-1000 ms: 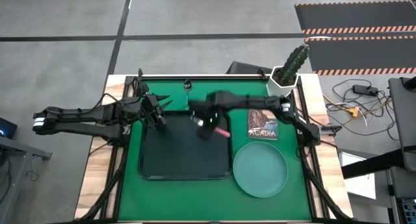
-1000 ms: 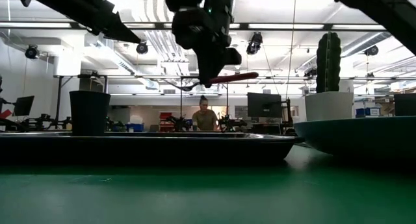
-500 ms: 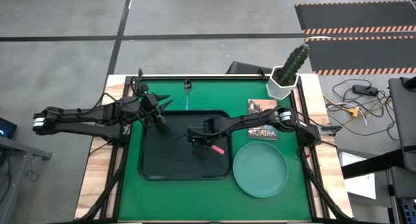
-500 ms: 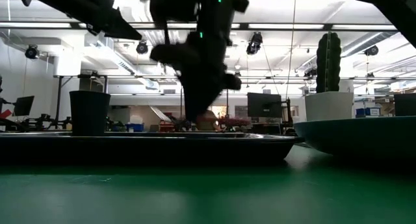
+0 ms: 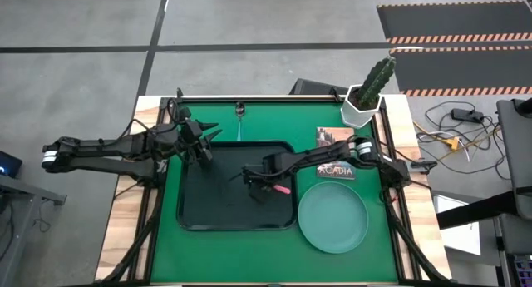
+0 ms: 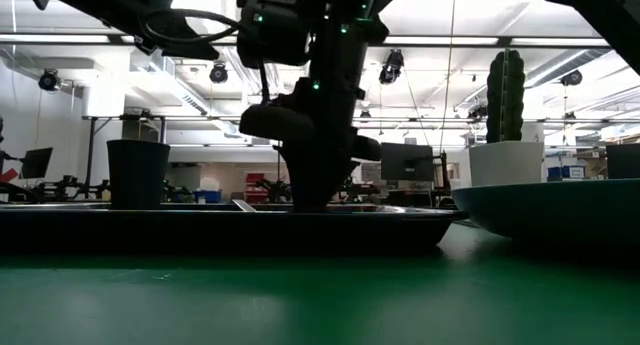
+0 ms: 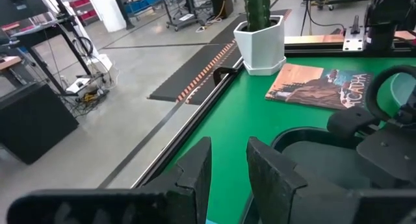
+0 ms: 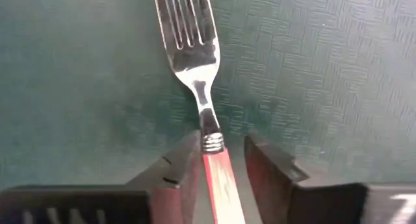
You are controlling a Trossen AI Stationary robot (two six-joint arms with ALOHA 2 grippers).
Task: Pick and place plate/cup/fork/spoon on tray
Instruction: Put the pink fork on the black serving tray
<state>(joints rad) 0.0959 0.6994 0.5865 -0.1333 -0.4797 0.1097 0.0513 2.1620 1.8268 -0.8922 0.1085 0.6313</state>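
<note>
Lowered since the earlier frames, the right gripper (image 5: 264, 183) now sits on the tray (image 5: 204, 212), right of centre in the high view, its fingers (image 8: 179, 169) open around the fork's smooth pink-red handle, silver tines against the tray's woven-textured floor. Bare tray lies left and below it. Left gripper (image 5: 202, 145) hovers at the tray's upper-left corner, fingers narrowly parted. Round teal plate (image 5: 333, 218) lies off the tray's right edge.
</note>
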